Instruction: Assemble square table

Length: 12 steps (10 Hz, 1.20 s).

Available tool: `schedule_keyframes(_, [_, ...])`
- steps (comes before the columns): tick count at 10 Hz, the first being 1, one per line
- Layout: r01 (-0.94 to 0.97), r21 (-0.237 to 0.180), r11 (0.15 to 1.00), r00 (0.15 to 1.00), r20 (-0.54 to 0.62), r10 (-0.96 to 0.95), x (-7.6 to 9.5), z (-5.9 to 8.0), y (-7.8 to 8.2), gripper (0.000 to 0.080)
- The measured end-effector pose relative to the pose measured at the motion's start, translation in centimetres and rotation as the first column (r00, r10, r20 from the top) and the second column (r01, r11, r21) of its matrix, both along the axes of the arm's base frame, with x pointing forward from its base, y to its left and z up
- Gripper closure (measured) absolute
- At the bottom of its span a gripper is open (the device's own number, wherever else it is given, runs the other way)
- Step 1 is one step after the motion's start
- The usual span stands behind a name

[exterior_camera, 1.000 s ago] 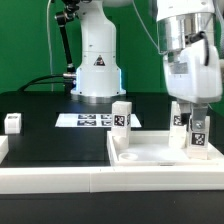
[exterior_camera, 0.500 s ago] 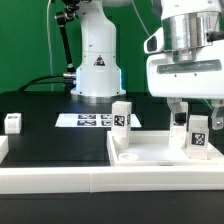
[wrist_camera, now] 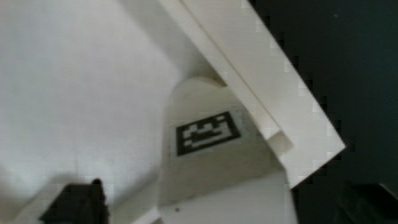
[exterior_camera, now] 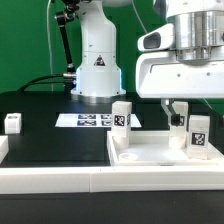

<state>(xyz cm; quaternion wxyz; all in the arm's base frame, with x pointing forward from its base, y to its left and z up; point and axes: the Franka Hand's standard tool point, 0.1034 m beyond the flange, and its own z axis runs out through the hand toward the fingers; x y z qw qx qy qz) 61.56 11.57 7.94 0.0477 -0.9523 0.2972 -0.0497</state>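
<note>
Over the square table at the exterior view's right, my fingers hang spread and empty on either side of the top of an upright tagged leg.

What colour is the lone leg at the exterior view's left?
White leg with a black marker tag; exterior view shows it best.

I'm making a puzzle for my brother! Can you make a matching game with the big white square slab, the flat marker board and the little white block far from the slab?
Things:
1. white plastic square slab
2. thin flat white marker board
3. small white tagged block leg farthest from the slab

Places:
a. on the black table, at the exterior view's left
b. flat before the white robot base
c. in front, carrying upright legs

Pairs: 1-c, 2-b, 3-a
</note>
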Motion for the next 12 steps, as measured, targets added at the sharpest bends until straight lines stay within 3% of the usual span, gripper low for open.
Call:
schedule_keyframes(4, [-0.184,-0.044,0.982,0.983,0.008,0.184,0.08,0.04,-0.13,0.0151])
schedule_keyframes(6, [-0.167,-0.042,0.985,0.986,0.007,0.167,0.08,0.03,-0.16,0.0410])
schedule_keyframes(7, [-0.167,-0.042,0.985,0.986,0.007,0.167,0.09,0.04,-0.17,0.0410])
schedule_keyframes(8, [-0.160,-0.041,0.986,0.987,0.007,0.161,0.09,0.03,-0.17,0.0511])
schedule_keyframes(12, [0.032,-0.015,0.999,0.999,0.000,-0.032,0.08,0.02,-0.19,0.0511])
